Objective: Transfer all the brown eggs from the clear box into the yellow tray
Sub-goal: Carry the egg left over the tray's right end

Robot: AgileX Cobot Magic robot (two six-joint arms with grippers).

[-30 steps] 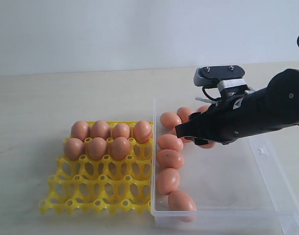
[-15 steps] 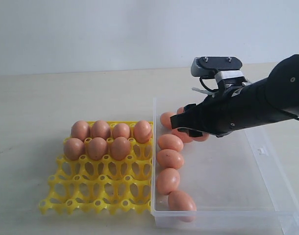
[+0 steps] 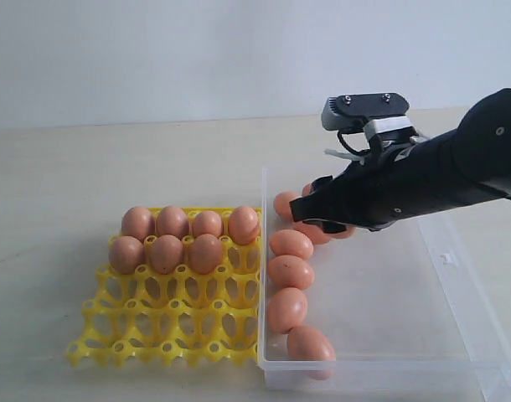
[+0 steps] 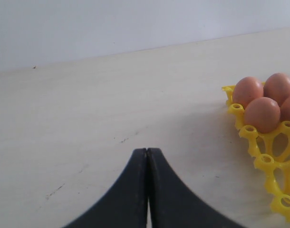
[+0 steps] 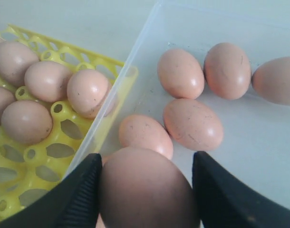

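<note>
My right gripper (image 5: 146, 156) is shut on a brown egg (image 5: 145, 190), held above the left side of the clear box (image 3: 456, 285). In the exterior view this gripper (image 3: 318, 216) hovers over the box's far-left corner. Several loose brown eggs (image 3: 290, 271) lie along the box's left wall, with more under the gripper (image 5: 192, 123). The yellow tray (image 3: 167, 327) sits left of the box with several eggs (image 3: 166, 251) in its two far rows. My left gripper (image 4: 147, 151) is shut and empty, over bare table beside the tray (image 4: 278, 190).
The box wall (image 5: 130, 80) touches the tray's right edge. The tray's near rows of cups (image 3: 155, 339) hold nothing. Pale tabletop (image 3: 113, 167) stretches behind and left of the tray. A latch tab (image 3: 445, 258) sits on the box's right rim.
The right arm has risen and shifted left toward the tray side of the box, carrying the egg. The eggs in the tray and along the box wall have not moved.
</note>
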